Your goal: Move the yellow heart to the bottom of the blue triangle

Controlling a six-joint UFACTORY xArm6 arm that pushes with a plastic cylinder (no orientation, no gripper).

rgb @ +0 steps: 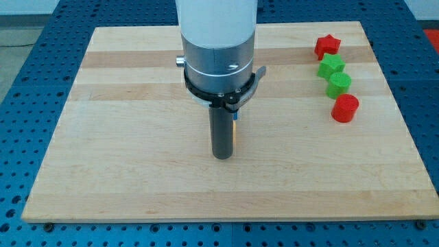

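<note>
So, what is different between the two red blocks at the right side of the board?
The red star has pointed arms, while the red cylinder is round with a flat top. The red star lies at the top of the column of four blocks, the red cylinder at its bottom, with two green blocks between them. Both are red and far from my tip.

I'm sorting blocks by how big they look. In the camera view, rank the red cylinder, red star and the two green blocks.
1. Red cylinder, though nearest the camera
2-4. Red star, upper green block, lower green block: too alike to rank
</note>
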